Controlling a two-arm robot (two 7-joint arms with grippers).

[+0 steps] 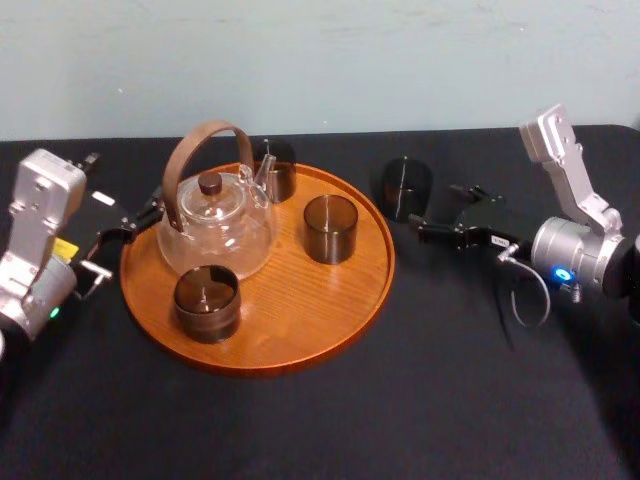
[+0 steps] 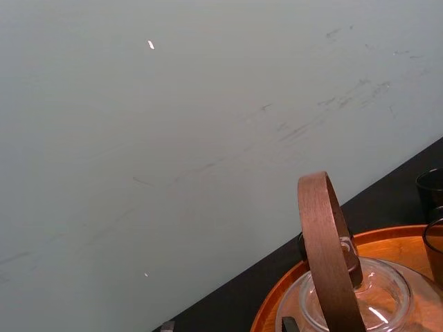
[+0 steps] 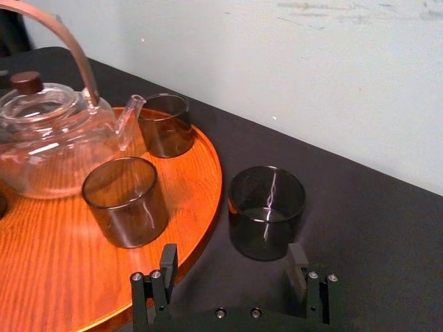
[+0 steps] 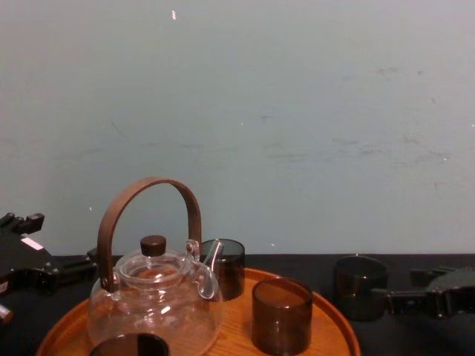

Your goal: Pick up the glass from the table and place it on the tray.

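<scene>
Pale grey-green wall (image 4: 297, 111) backs a black matte table (image 1: 450, 390) that carries all the work. Right gripper (image 3: 233, 261): jaws wide apart, holding nothing, with both black fingers (image 3: 168, 266) pointing forward low over the table. Just ahead of the opening, and not yet between the fingers, stands the smoked glass (image 3: 266, 207) — upright, mouth up, long axis vertical, base flat on the table. It is not centred on the opening: it sits closer to the line of the finger farther from the tray (image 3: 41, 270). In the head view the glass lies to the left of the right gripper and slightly farther back, so the finger axis already points at it. A near-straight advance with a small sideways correction away from the tray should put one finger on each side of the glass wall, and no wrist rotation appears necessary. Caution: the glass stands just beside the tray's right rim, so the tray-side finger must enter the narrow space between rim and glass. Contact there could push the glass or shift the tray. On the tray stand a glass teapot (image 1: 215, 225) with a wooden handle and three matching glasses (image 1: 331, 228); bare wood shows toward its front right. The left gripper (image 1: 128, 225) sits at the tray's left rim, beyond the teapot and well apart from the glass — the right arm is clearly the nearer one.
</scene>
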